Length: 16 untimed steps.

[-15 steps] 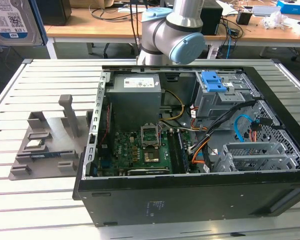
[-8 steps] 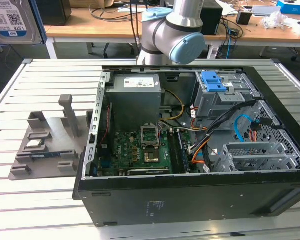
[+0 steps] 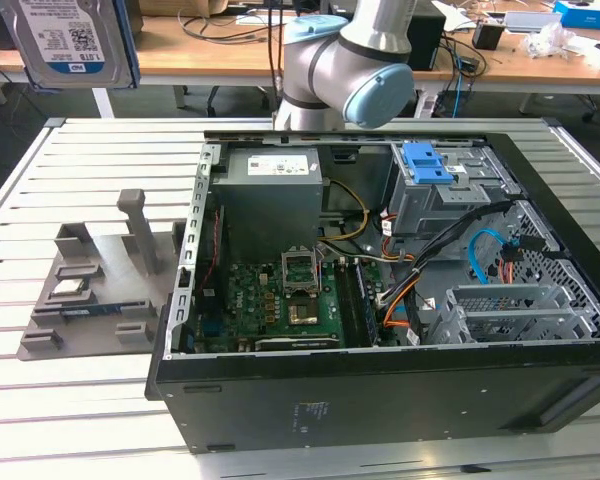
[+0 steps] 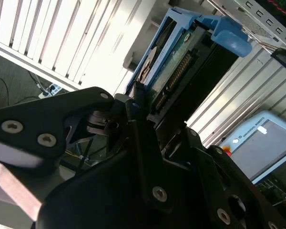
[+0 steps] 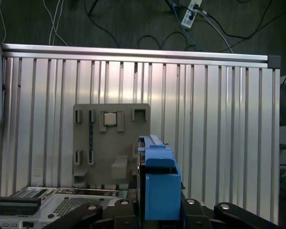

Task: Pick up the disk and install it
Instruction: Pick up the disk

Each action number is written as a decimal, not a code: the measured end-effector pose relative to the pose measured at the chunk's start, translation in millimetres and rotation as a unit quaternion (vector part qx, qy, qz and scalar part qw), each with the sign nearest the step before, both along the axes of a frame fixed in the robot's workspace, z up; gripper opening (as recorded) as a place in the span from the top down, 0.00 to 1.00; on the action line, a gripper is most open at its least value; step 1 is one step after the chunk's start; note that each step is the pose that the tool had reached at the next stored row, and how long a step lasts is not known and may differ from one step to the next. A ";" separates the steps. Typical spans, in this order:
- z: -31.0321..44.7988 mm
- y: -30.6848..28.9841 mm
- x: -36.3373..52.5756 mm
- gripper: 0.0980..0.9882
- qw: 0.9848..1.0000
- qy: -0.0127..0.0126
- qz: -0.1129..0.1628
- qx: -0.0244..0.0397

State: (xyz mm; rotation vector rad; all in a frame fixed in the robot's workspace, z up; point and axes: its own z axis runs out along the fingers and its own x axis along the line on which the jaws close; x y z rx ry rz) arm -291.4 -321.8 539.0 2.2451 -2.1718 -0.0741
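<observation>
Gripper [image 5: 159, 212] is clamped on the disk [image 5: 157, 183]. In the first wrist view the black fingers [image 5: 105, 214] sit on either side of it and the disk stands on edge between them, blue bracket end toward the camera. In the second wrist view the gripper [image 4: 155, 119] pinches the lower end of the disk [image 4: 178, 62]. The connector edge and green board are visible, and the blue bracket wraps the far end. The disk touches both pads and is held in the air, clear of everything else.

In the exterior view the disk [image 3: 65, 40] is up high at the exterior view's left, label face out, well above the table [image 3: 90, 160]. The arm [image 3: 345, 65] is behind the computer case [image 3: 380, 400].

In the first wrist view, below the disk, lies the grey fixture plate [image 5: 109, 143] with a small square chip [image 5: 110, 118] seated in it. A corner of the case [image 5: 38, 200] is beside the plate. In the exterior view the fixture plate [image 3: 90, 290] lies flat on the slatted table just beside the case. The chip [image 3: 70, 288] sits in it.

The case lies open on its side, with the motherboard [image 3: 290, 295], the power supply [image 3: 272, 190] and a blue latch [image 3: 425, 162] on the grey cage. The disk is well apart from that cage.

Farther off, cables and a power strip [image 5: 189, 16] lie on the floor.
</observation>
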 end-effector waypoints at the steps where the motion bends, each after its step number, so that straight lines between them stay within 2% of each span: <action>1: -0.1 0.0 7.4 0.70 1.000 0.000 0.000 0.000; 5: -0.1 0.0 39.0 0.70 1.000 0.000 0.000 0.000; 8: 0.0 0.1 54.5 0.70 1.000 0.000 0.000 0.000; 10: -0.1 0.2 72.3 0.70 1.000 0.000 0.000 0.000; 16: -0.1 0.1 99.0 0.70 1.000 0.000 0.000 0.000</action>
